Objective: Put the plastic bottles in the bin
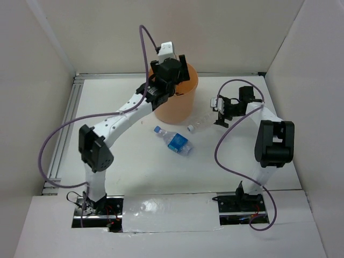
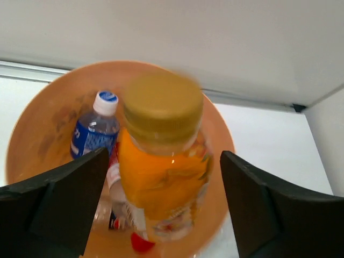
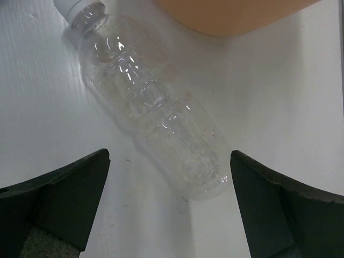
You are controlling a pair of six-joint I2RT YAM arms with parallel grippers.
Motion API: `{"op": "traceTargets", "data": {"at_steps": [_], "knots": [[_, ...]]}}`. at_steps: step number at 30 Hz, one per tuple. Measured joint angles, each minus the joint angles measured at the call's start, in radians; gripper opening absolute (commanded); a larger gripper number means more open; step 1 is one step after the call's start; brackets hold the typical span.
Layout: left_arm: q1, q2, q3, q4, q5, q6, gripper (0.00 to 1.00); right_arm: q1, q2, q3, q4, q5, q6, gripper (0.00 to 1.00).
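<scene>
bright even light, soft shadows; orange bottle [image 2: 161, 177] motion-blurred (left wrist view).

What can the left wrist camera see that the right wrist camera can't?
Only the left wrist camera: a blurry orange bottle between the jaws of the open left gripper, above the bin, with a blue-labelled bottle inside. Only the right wrist camera: a clear bottle with a white cap, lying on the table between the jaws of the open right gripper. Both: the pale-orange bin and the white table.

2 white arms [image 1: 121, 117], black joints [image 1: 95, 149] — purple cables [image 1: 216, 152]
</scene>
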Motion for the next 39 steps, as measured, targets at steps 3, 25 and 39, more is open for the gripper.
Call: {"op": "traceTargets", "data": {"at_steps": [3, 25, 39], "knots": [[0.039, 0.116, 0.118, -0.030, 0.001, 0.014, 1.00, 0.013, 0.031, 0.017, 0.006, 0.014, -0.029, 1.00], [-0.081, -0.639, -0.882, -0.175, 0.175, -0.436, 1.00, 0.142, 0.296, 0.241, -0.232, 0.179, -0.460, 0.53], [0.071, -0.320, -0.917, -0.078, 0.469, -0.568, 1.00, -0.074, -0.270, 0.247, -0.466, -0.159, -0.230, 0.32]]}}
